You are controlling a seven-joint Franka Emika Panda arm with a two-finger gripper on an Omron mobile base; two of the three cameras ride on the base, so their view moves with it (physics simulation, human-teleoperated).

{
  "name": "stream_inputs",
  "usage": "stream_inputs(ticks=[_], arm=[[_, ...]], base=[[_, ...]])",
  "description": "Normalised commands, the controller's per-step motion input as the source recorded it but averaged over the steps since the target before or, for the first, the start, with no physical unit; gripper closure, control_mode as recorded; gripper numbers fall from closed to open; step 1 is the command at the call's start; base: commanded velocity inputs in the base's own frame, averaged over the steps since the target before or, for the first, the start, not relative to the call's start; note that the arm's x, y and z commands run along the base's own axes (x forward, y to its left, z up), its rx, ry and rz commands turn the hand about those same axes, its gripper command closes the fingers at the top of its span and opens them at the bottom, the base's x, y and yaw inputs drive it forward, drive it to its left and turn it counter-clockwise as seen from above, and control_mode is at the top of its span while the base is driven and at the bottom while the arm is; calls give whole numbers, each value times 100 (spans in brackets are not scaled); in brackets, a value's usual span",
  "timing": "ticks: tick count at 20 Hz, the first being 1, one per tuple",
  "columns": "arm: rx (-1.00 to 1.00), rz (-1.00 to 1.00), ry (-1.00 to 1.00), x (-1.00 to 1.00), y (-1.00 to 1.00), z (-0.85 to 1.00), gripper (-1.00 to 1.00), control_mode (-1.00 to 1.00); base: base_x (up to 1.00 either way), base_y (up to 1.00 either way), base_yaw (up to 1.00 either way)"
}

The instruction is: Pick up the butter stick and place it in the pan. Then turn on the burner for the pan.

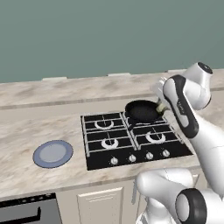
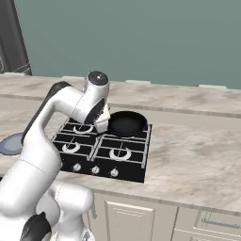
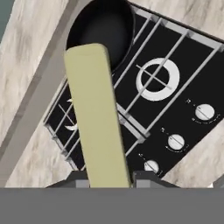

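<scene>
The pale yellow butter stick [image 3: 97, 118] is clamped between my gripper [image 3: 109, 177] fingers and juts out ahead of them. Its far end overlaps the rim of the black pan [image 3: 103, 30] in the hand view. The gripper [image 1: 160, 103] hangs just above the right edge of the pan [image 1: 142, 110], which sits on the back right burner, and a bit of butter [image 1: 161, 106] shows below the hand. From the right base, the hand [image 2: 102, 123] hovers at the left edge of the pan [image 2: 127, 123].
The black four-burner stove [image 1: 105, 151] has a row of knobs [image 1: 140, 156] along its front edge. A flat blue-grey plate [image 1: 53, 153] lies on the counter left of the stove. The marble counter runs back to a green wall.
</scene>
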Motion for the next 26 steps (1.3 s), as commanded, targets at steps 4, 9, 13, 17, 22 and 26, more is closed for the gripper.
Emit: stream_inputs(ticks=[4, 9, 13, 17, 22, 26], arm=[[-30, 12, 24, 70, -6, -5, 100, -100], [-13, 9, 14, 25, -15, -43, 100, -100], [-7, 7, 8, 30, -18, -45, 100, -100], [-7, 7, 6, 43, -13, -42, 100, -100], [-5, 5, 3, 50, -9, -32, 100, -100], [-2, 5, 2, 41, -14, -19, 100, -100]], base=[[0, 0, 0], [0, 0, 0], [0, 0, 0], [0, 0, 0], [0, 0, 0], [0, 0, 0]])
